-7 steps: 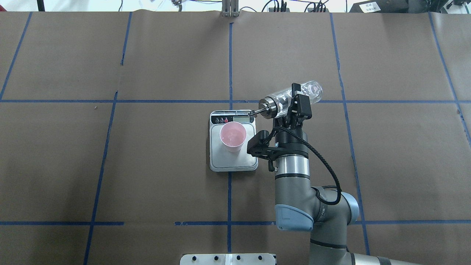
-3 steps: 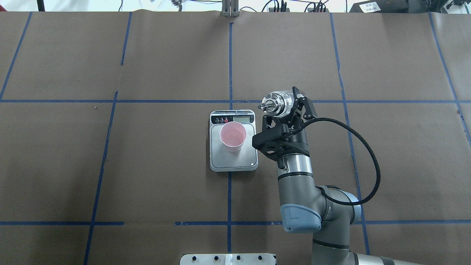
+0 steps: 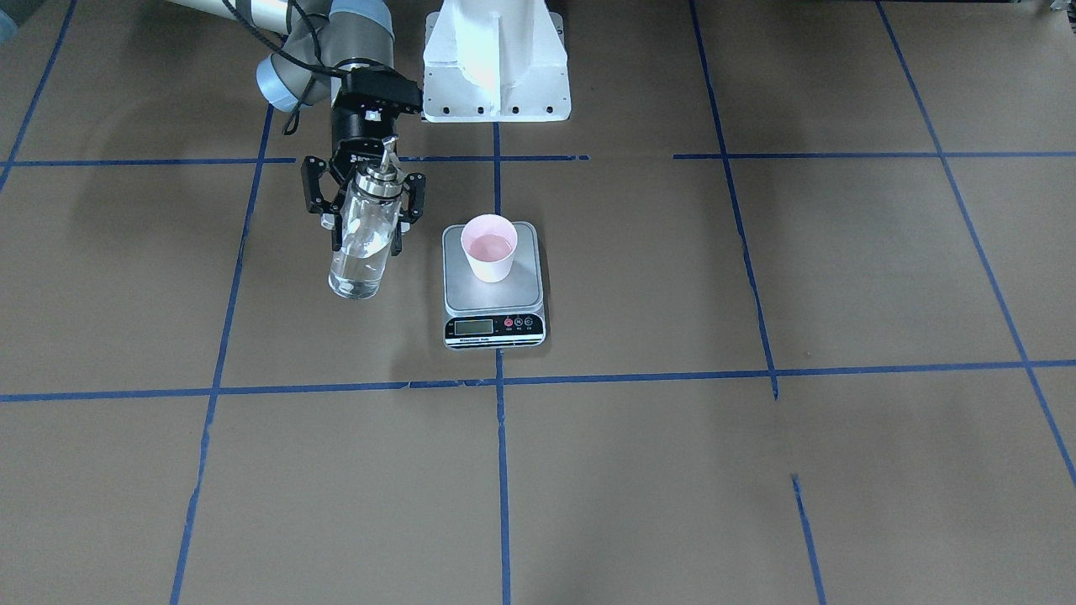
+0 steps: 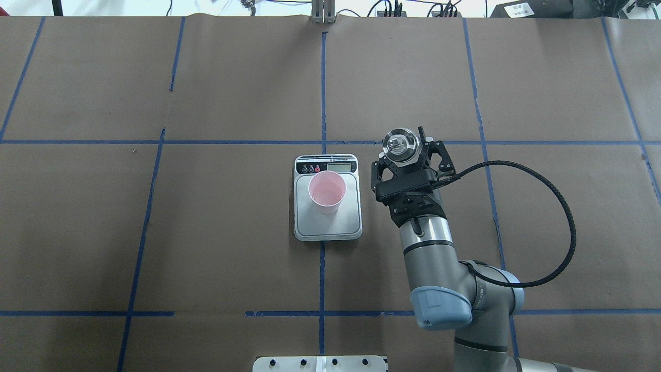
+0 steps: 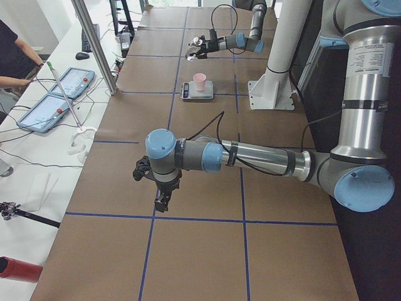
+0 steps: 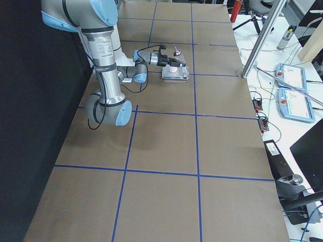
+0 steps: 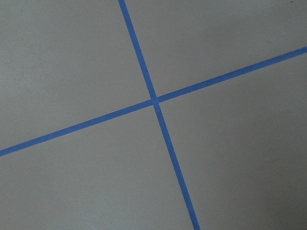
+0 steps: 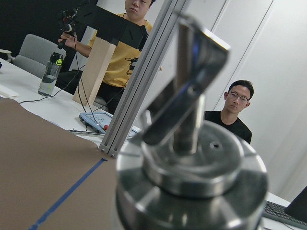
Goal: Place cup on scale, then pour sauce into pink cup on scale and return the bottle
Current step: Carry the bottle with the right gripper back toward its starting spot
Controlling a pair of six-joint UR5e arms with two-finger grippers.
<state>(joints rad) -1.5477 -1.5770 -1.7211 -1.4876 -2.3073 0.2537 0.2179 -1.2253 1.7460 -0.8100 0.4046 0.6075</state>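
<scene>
- Overhead: the bottle (image 4: 400, 144), a second ago tipped with its spout over the display of the scale (image 4: 330, 227), now stands upright, clear of the scale on the robot's right side. The right pincer (image 4: 405, 154) is clenched around its body.
- Front-facing: the fingers (image 3: 336, 225) bracket the glass below the metal collar. The cup (image 3: 489, 248) stands on the scale's platform.
- Left side view: the left pincer (image 5: 160, 202) hangs over the table (image 5: 188, 263), well apart from the scale. Whether it is spread or closed, I cannot tell.
</scene>
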